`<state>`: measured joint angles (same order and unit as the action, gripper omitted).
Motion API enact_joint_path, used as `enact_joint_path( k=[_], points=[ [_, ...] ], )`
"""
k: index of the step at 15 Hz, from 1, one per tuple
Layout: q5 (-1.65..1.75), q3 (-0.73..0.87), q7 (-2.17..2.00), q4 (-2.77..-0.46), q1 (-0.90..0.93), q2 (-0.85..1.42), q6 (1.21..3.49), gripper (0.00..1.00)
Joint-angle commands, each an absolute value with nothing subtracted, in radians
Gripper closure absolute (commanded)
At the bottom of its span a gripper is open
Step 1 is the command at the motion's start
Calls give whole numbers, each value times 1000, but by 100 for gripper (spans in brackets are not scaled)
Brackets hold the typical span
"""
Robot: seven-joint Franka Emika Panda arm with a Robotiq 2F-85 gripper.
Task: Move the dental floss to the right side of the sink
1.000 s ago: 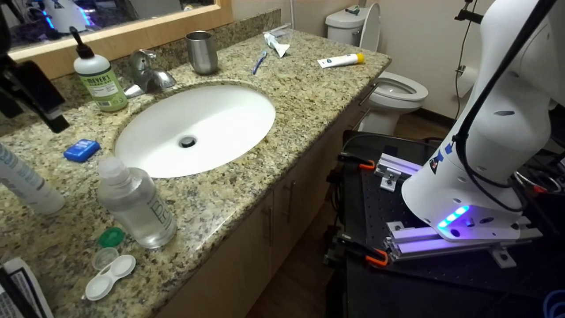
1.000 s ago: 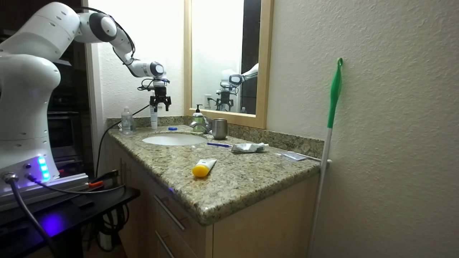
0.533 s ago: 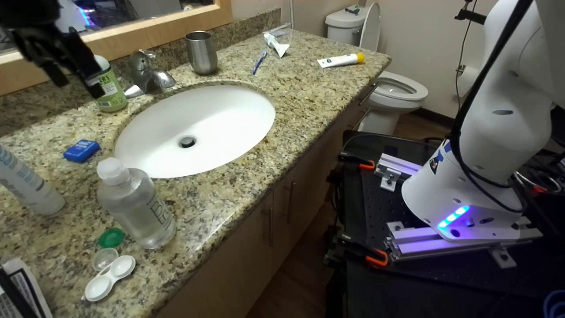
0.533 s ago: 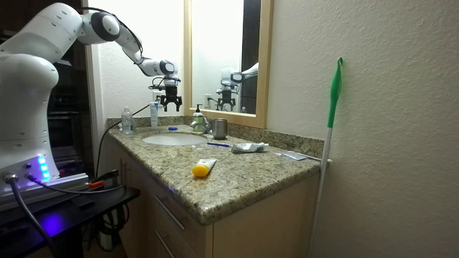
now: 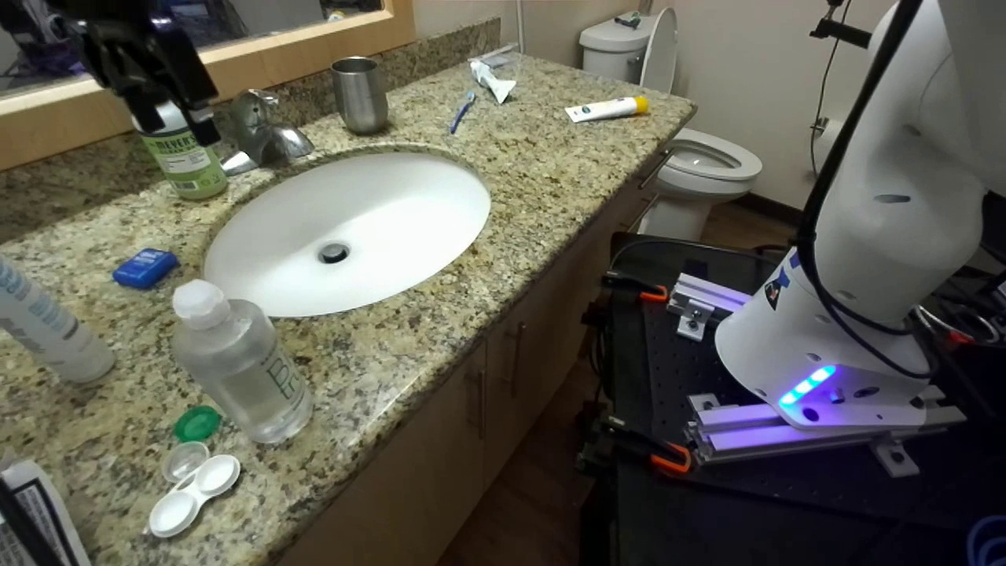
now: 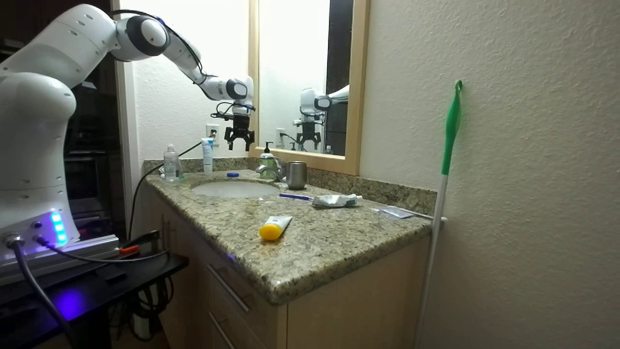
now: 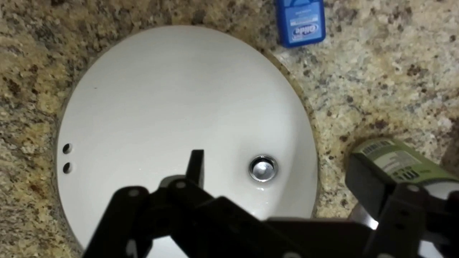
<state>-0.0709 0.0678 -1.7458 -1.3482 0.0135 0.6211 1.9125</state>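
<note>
The blue dental floss case (image 5: 145, 268) lies flat on the granite counter, beside the end of the sink near the clear bottle. In an exterior view the dental floss (image 6: 233, 174) is a small blue strip behind the basin. The white oval sink (image 5: 393, 212) fills much of the wrist view, with the dental floss (image 7: 302, 23) just outside its rim at the top. My gripper (image 7: 279, 165) is wide open, nothing between its fingers. It hangs well above the counter, close to the mirror and near the soap bottle, apart from the floss; the gripper (image 6: 239, 147) points downward.
A soap bottle (image 5: 187, 161), chrome faucet (image 5: 267, 137) and steel cup (image 5: 360, 94) line the back. A clear bottle (image 5: 247, 369) and white tube (image 5: 51, 326) stand near the floss. A toothbrush (image 5: 462, 112) and yellow-capped tube (image 5: 605, 108) lie beyond the sink. The mirror (image 6: 300, 72) rises behind.
The open gripper has travelled toward the mirror and the soap bottle, rightward in both exterior views. The dental floss and the other counter items stay where they were.
</note>
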Motion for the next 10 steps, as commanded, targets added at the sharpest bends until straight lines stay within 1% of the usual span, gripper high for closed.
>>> enact_joint_path(
  k=[1,2,4,5,8,10],
  points=[
    [-62,55,-1718,-1480,62,562,1957,0],
    [-52,49,-1727,-1474,87,577,1950,0],
    [-12,73,-1815,-1501,146,598,2013,0],
    [-43,59,-1771,-1438,112,613,1946,0],
    [-14,60,-1821,-1473,148,615,1985,0],
    [-28,52,-1829,-1454,150,633,1991,0]
  ],
)
